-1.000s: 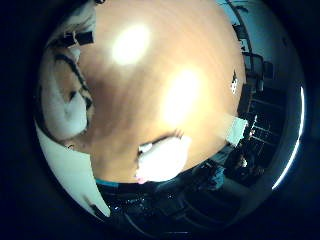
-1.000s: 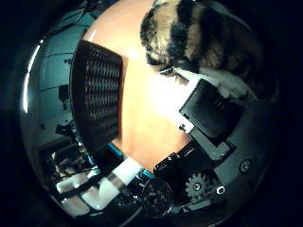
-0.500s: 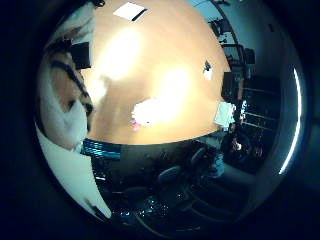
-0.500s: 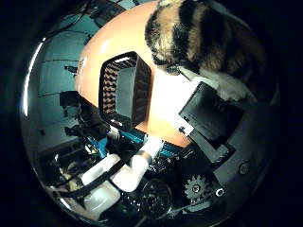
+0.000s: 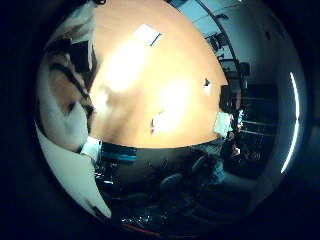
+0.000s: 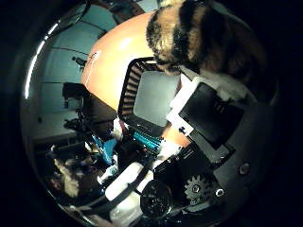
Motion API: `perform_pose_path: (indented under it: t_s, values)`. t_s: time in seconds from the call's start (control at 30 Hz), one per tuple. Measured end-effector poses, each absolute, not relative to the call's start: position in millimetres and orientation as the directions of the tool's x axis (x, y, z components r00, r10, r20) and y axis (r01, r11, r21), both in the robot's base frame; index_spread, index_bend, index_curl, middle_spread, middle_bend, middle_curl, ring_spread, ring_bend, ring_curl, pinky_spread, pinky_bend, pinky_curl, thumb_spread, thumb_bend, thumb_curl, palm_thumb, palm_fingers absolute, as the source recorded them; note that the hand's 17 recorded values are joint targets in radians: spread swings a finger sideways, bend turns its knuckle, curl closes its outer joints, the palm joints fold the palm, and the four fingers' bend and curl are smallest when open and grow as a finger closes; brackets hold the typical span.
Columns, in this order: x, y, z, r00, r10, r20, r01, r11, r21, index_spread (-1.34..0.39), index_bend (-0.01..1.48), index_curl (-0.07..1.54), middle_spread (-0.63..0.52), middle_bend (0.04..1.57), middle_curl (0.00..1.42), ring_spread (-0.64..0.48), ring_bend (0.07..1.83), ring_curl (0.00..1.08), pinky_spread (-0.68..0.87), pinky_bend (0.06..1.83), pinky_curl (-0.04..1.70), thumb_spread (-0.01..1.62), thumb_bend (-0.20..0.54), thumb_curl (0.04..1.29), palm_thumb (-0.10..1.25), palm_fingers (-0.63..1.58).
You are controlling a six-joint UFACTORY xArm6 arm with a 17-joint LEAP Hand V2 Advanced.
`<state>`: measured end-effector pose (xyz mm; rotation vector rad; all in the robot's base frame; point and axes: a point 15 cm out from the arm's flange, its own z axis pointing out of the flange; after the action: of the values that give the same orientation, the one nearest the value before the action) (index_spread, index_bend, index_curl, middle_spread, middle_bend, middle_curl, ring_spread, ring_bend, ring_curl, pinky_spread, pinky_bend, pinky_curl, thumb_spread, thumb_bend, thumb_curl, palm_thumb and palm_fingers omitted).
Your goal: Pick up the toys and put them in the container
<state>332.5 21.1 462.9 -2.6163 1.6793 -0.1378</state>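
Observation:
A striped plush toy, orange, black and white, fills much of the right thumb side palm view (image 6: 194,38) and lies close against the palm. It also shows in the right little finger side palm view (image 5: 65,95). My right hand (image 6: 216,118) is curled on it, with a black finger part pressed beside its white patch. A black mesh container (image 6: 151,99) stands on the orange table (image 6: 114,52), open side toward the palm, near the table's edge. A small white toy (image 5: 160,122) lies on the table near its edge, far from the hand.
A white sheet (image 5: 148,35) lies on the far part of the table (image 5: 180,70). A small dark object (image 5: 207,86) and a white object (image 5: 222,122) sit near the table's side edge. Chairs and room clutter lie beyond the edges.
Both views have shifted: the hand has risen from the table with the plush toy still in it. The white toy looks smaller, and the container now sits more under the palm.

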Motion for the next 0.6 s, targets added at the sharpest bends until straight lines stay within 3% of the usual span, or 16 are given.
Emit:
perform_pose_path:
  t_s: [0.6]
  values:
    - [307.4,158.6,468.6,0.570,-0.822,0.007,-0.813,-0.565,-0.143,-0.30,0.96,0.91,-0.17,1.26,0.84,-0.25,1.30,0.78,-0.26,1.14,0.97,0.96,-0.016,0.74,0.99,1.08]
